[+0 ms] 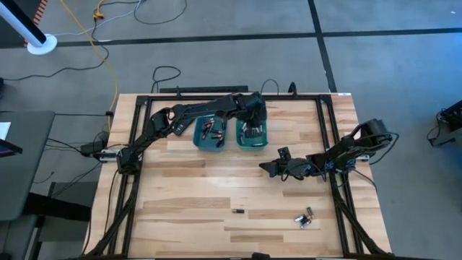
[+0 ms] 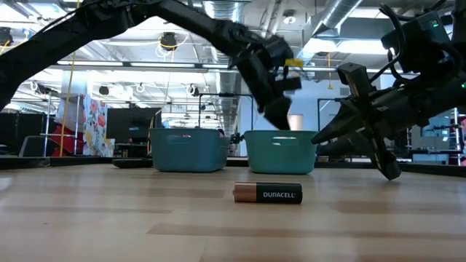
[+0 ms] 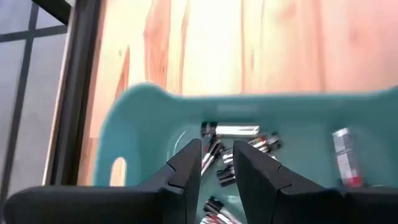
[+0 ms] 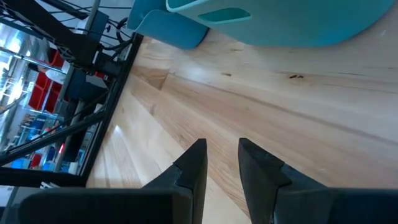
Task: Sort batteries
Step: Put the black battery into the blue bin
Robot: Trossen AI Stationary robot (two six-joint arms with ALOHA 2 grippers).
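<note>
The left pincer (image 1: 252,123) is positioned over the right-hand teal bin (image 1: 264,137), at the far middle of the bench (image 1: 188,195). Its fingers are set slightly apart, and nothing is seen held between them. In the left wrist view, silvery cells (image 3: 236,130) lie on the bin floor directly beyond the fingertips (image 3: 189,155). The step in hand is judged to be a release into this bin, or the withdrawal that follows it.

The left-hand teal bin (image 1: 202,141) holds the dark, copper-ended cells (image 1: 213,131). The two kinds are to be kept apart, so the type of each cell should be confirmed before it is lowered.

The right pincer (image 1: 274,168) hovers low over bare bench, right of centre, fingers a little apart and empty.

Batteries not yet sorted:
- one dark, copper-ended battery (image 1: 237,211) lying on its side at the near middle of the bench;
- a small cluster (image 1: 305,217) near the right edge.

For a clean finish, the left pincer should be raised straight up until the bin rim is cleared, then swung away. The bin wall should not be nudged, since a light bin is likely to slide. The lone battery is best gripped across its length, as a round cell may roll when touched.
</note>
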